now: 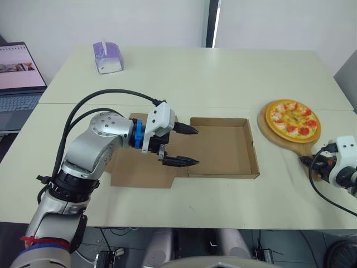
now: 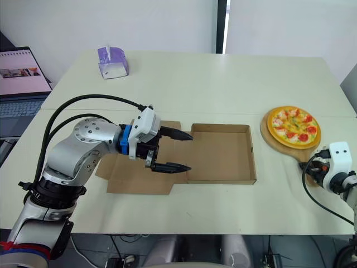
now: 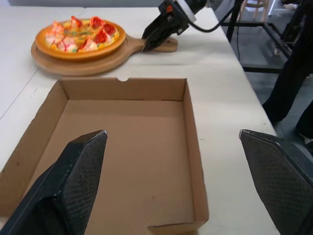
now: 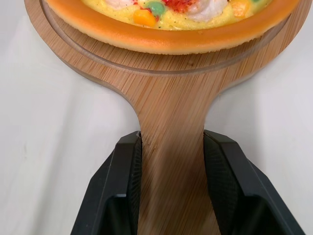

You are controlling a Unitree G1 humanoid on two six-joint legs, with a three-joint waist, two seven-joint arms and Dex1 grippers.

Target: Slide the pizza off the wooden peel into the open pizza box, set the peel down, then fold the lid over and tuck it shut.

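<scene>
Clamping the handle of the wooden peel (image 1: 298, 145) with the right claw (image 4: 172, 139), drawn in narrow, both black fingers (image 4: 124, 191) pressed flat against the handle's two sides. Lying flat on the pale desk (image 1: 223, 72) toward its right end, with the pizza (image 1: 292, 118) whole and centred on the round board. Set just to the right of the open pizza box (image 1: 223, 148), close beside its right wall; hard to tell whether touching or a little apart. Showing bare cardboard floor inside the tray. Folded back with the lid (image 1: 139, 167) flat on the desk to the left of the tray, partly under the left arm. Hovering with the left claw (image 1: 196, 146) spread wide above the tray's left end, fingertips pointing right toward the pizza, one near the far wall and one near the front left corner, gripping nothing. Standing near the far left corner of the desk, well apart from the box: a purple tissue box (image 1: 107, 57). Beyond the desk's left edge, an open laptop (image 1: 17, 72) with a lit screen.
</scene>
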